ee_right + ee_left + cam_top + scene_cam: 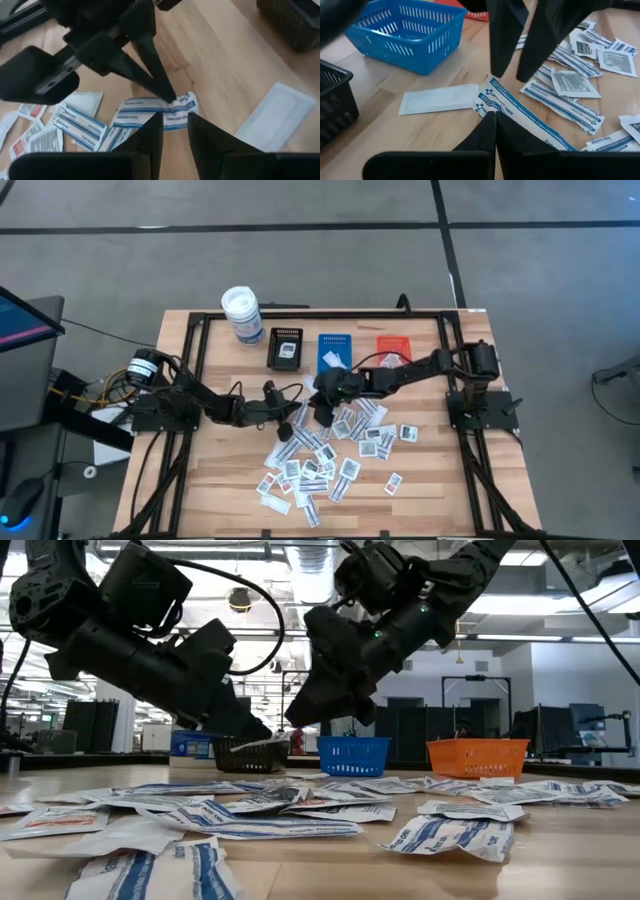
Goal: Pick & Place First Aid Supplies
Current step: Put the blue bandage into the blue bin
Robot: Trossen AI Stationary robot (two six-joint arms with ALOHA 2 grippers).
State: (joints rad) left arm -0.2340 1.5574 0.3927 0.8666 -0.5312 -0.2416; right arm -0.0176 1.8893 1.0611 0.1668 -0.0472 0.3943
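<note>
Many small white packets with blue, red or dark print lie scattered on the wooden table. My left gripper reaches in from the table's left and is shut on a long blue-striped packet at the heap's far left edge. My right gripper comes from the right and is open. Its fingertips hang just above that packet's end, close to the left fingertips, touching nothing that I can see. A plain white flat packet lies on the wood beside them. My left gripper pinches the blue-striped packet near its crumpled end between its two shut fingers, slanting down from the table's left. The packet's long part is held up above the table and the other packets.
Along the far side stand a black tray, a blue tray and an orange tray, with a white round canister to their left. Black frame rails edge the table. Bare wood shows between trays and heap.
</note>
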